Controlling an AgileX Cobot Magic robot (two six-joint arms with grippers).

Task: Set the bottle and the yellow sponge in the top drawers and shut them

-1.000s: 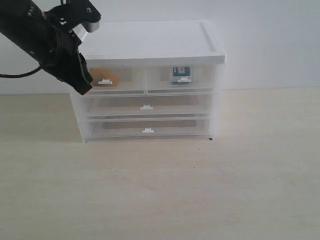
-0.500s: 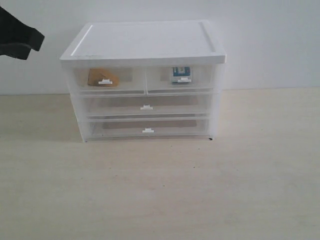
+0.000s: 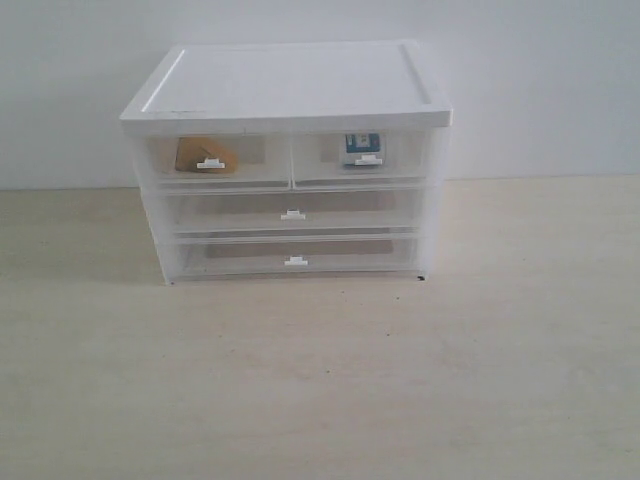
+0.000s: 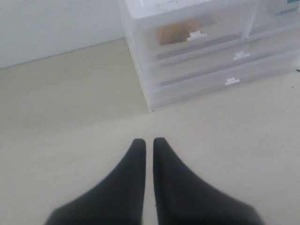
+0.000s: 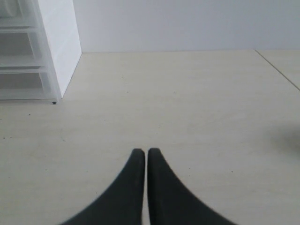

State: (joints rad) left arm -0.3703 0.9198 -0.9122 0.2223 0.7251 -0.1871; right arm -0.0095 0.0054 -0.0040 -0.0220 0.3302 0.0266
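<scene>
A small white plastic cabinet (image 3: 290,90) with see-through drawers is set at the far side of a pale wooden table (image 3: 320,380), close to a plain white wall (image 3: 540,80). At its top, two small clear drawers with white clip handles are found side by side. Both are pushed all the way in.

The orange-yellow sponge chunk (image 3: 200,153) is kept inside the left top drawer (image 3: 250,165), just behind its handle. The small bottle with the teal and white label (image 3: 362,146) is kept inside the right top drawer (image 3: 405,160), standing up behind its handle. Under them, the two wide clear drawers (image 3: 292,235) are pushed in too.

The black left pincer (image 4: 149,143) is held over the bare table, nearer than the cabinet and to its left. Its two fingers are pressed together and nothing is gripped. The black right pincer (image 5: 143,152) is held over the table to the right of the cabinet. Its fingers are pressed together as well, with nothing between them.
</scene>
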